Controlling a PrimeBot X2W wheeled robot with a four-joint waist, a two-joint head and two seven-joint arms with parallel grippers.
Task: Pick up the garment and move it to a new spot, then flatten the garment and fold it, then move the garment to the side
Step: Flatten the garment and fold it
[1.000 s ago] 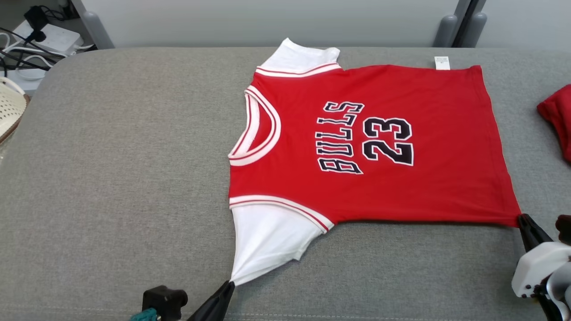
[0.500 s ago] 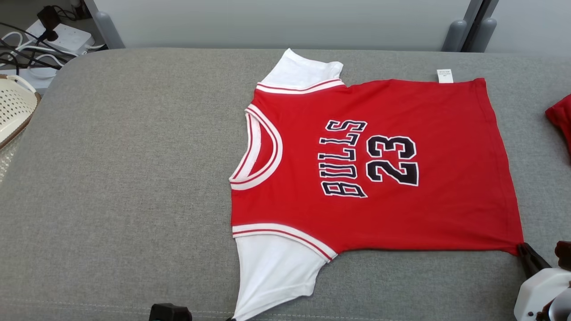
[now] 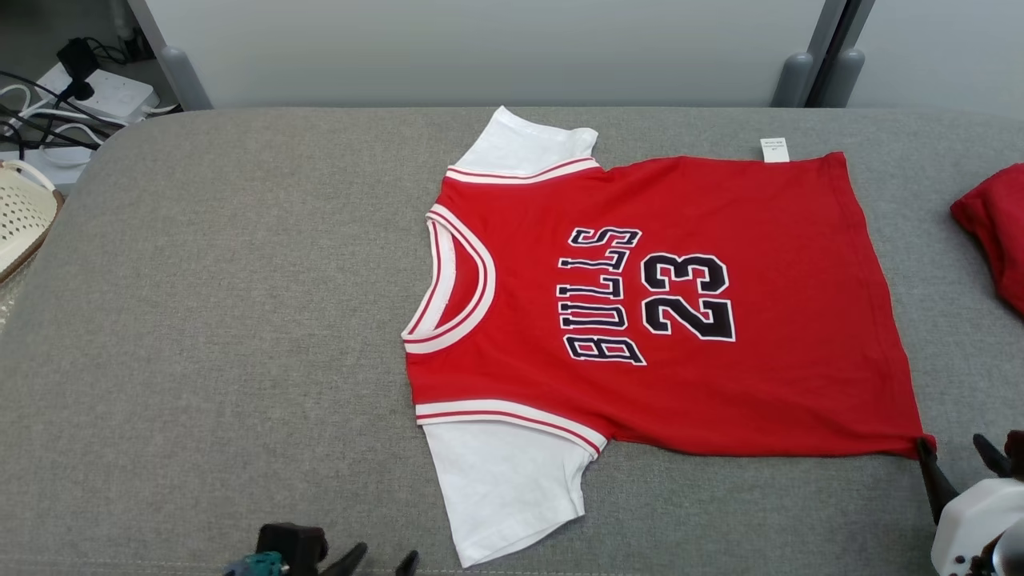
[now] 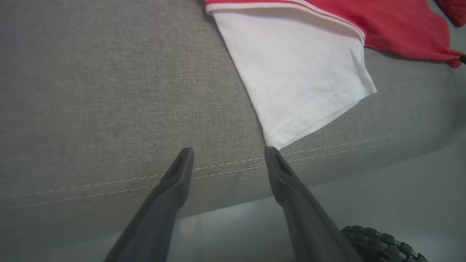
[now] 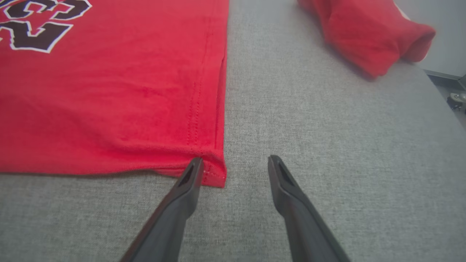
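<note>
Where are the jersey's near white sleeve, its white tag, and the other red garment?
near white sleeve (image 3: 504, 488), head view, mid-sleeve fabric
white tag (image 3: 774, 150), head view, tag centre
other red garment (image 3: 996, 232), head view, middle of visible part

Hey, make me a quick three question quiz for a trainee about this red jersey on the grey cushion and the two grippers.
1. True or false: the left gripper is clamped on the jersey.
2. Multiple choice: the right gripper sits by the jersey's A) collar, B) hem corner, C) far sleeve.
3. Fill in: the number printed on the jersey is ___.
Key: 1 false, the left gripper is open; 2 B; 3 23.
</note>
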